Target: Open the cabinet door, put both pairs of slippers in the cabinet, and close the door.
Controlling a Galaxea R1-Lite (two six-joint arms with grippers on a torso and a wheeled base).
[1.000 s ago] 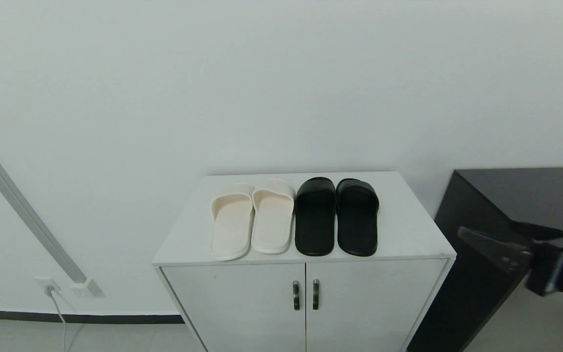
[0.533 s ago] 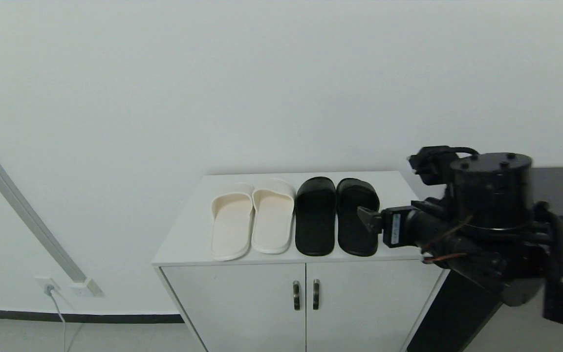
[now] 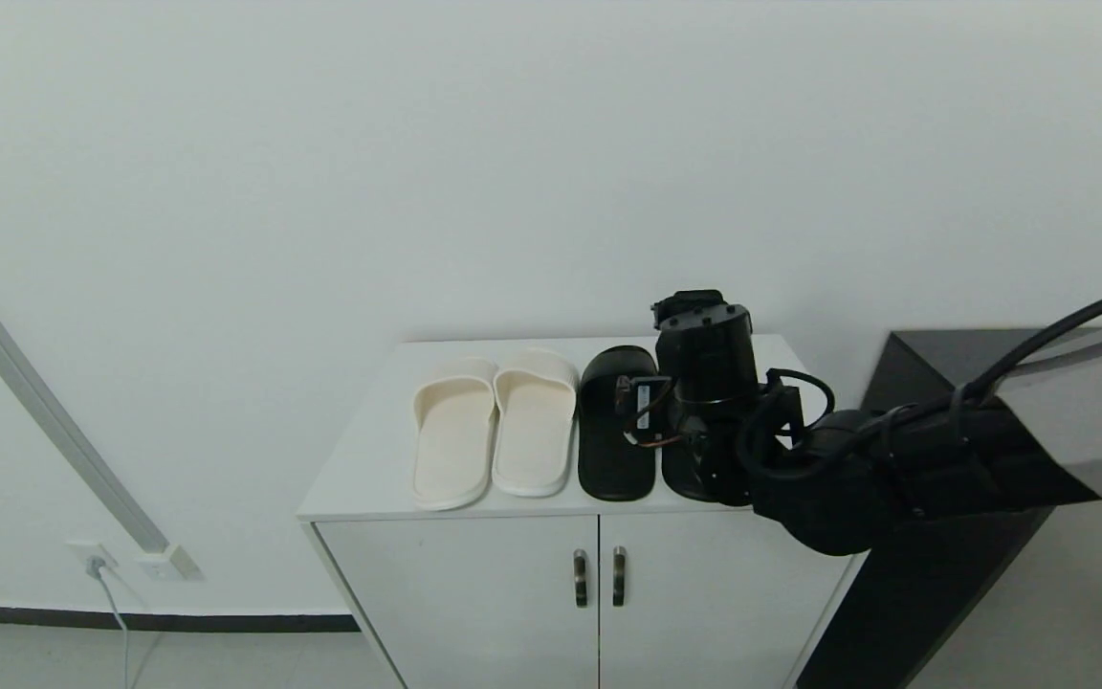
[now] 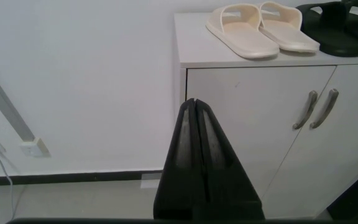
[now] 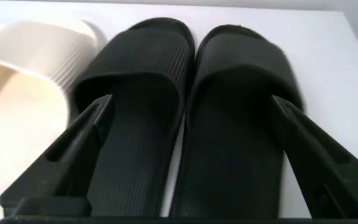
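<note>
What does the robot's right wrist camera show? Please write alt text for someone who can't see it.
The robot's open claw frames a pair of black slippers lying side by side on a white cabinet top, one finger toward each outer side. A cream slipper lies beside them.

cabinet (image 3: pixel 360 469): white, with both doors (image 3: pixel 599 603) shut
on top, left side: white slippers (image 3: pixel 498 435), lying side by side
on top, right side: black slippers (image 3: pixel 613 450), just beside the white pair

Under my right pincer (image 5: pixel 191 102) lie matt black slippers (image 5: pixel 135 68) with ribbed, rubbery straps; beside them, cream slippers (image 5: pixel 30 50), likewise ribbed and matt.
</note>
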